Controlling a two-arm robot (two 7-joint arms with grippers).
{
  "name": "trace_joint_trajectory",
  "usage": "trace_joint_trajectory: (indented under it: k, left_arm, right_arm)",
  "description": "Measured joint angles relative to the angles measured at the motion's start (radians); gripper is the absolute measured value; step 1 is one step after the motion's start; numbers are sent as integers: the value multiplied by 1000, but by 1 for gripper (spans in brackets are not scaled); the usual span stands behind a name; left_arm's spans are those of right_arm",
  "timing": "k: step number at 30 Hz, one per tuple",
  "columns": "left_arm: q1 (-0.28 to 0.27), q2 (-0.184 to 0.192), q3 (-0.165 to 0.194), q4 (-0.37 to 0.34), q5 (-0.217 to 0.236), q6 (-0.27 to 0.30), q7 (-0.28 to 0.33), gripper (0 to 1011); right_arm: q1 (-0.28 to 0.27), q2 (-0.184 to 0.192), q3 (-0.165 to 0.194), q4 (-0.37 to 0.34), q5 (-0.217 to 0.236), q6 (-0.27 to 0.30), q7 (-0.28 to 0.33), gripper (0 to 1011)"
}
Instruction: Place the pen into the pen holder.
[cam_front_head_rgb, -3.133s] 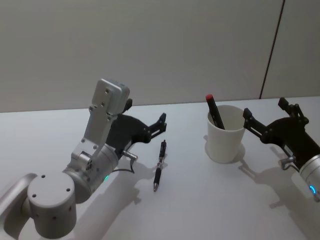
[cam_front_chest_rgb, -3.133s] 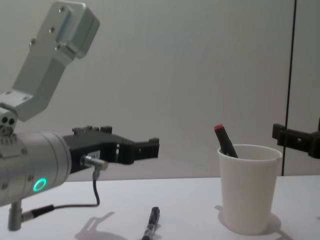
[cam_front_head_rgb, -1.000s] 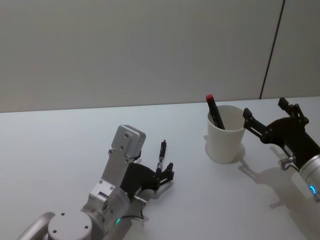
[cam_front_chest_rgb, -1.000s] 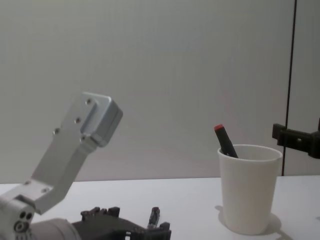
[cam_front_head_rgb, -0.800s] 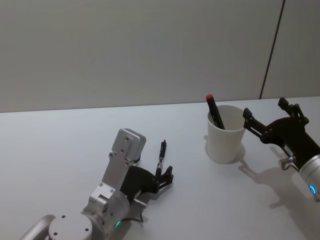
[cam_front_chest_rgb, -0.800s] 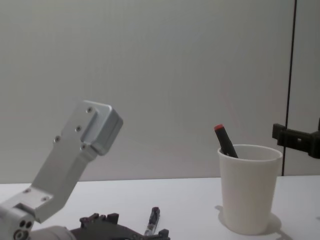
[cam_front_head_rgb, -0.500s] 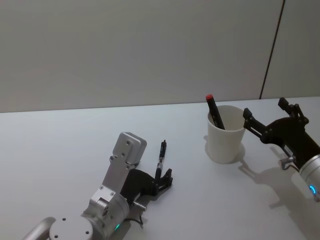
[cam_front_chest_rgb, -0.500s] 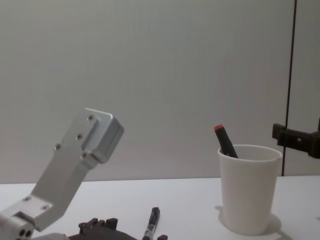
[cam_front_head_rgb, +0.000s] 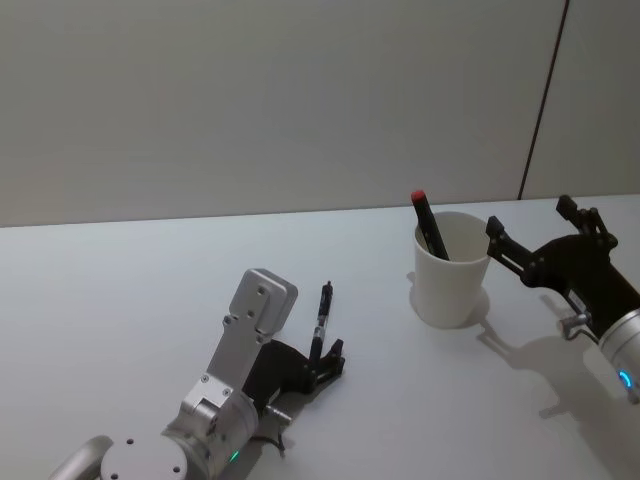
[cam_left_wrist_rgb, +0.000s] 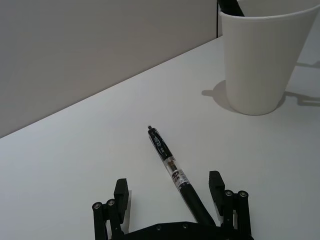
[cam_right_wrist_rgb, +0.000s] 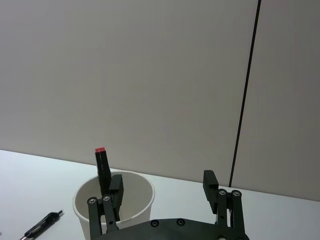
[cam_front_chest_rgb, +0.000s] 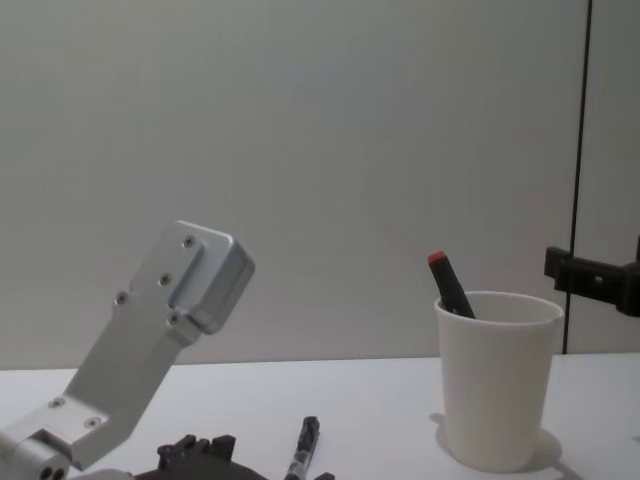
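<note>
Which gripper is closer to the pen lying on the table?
Left. The left gripper sits open around the pen; the right gripper hovers beside the pen holder, farther off.

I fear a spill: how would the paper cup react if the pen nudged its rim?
The paper cup looks thin and light, so it would probably slide or tip easily. Its base is narrower than its rim, and the red-capped marker leaning inside likely biases it toward that side.
</note>
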Motion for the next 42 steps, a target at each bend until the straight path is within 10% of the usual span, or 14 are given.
trace_joint_trajectory:
  k: [42]
  left_arm:
    - [2, 0, 0, 4, 18, 3, -5, 724]
  right_arm:
    - [0, 0, 0, 0, 0, 0, 0, 1002]
